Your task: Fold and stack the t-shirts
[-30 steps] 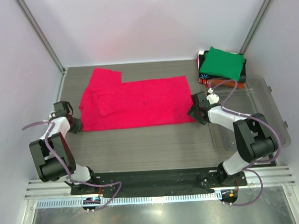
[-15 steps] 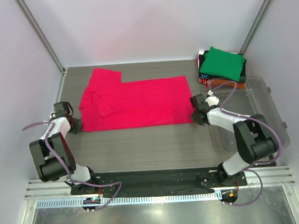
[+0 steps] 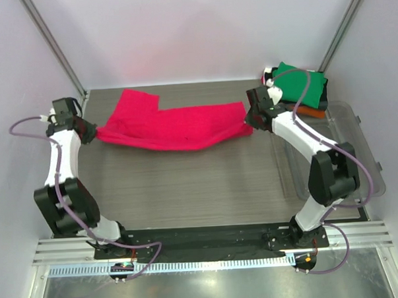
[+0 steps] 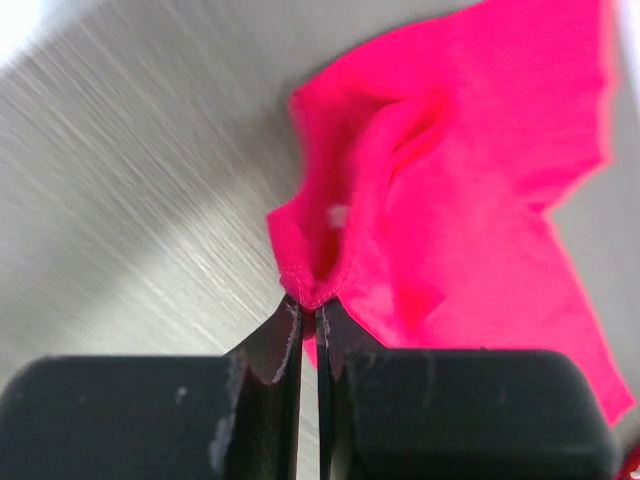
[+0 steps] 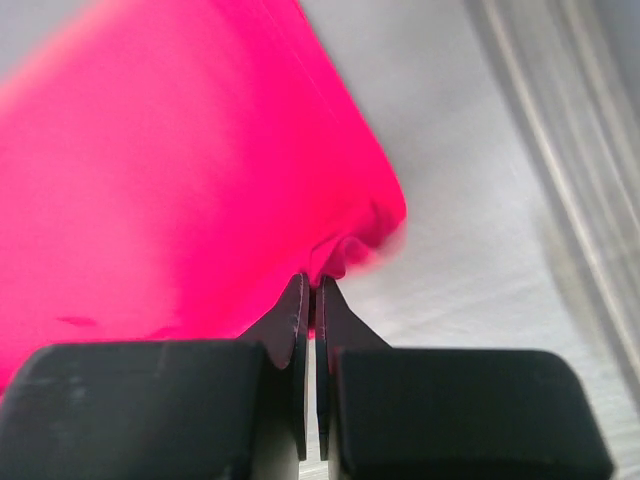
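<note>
Over the grey bench point(image 3: 187, 189), left gripper point(image 4: 308, 310) and right gripper point(image 5: 312, 292) were clamped on opposite ends of the limp, light crimson-pink cloth t-shirt point(image 3: 178, 127); edge pinches judged best.

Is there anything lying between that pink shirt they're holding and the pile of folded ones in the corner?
No loose object does. Only the right gripper, pinching the pink t-shirt by its corner, sits between it and the stack topped by the green t-shirt. The clear bin lies off to the side.
</note>
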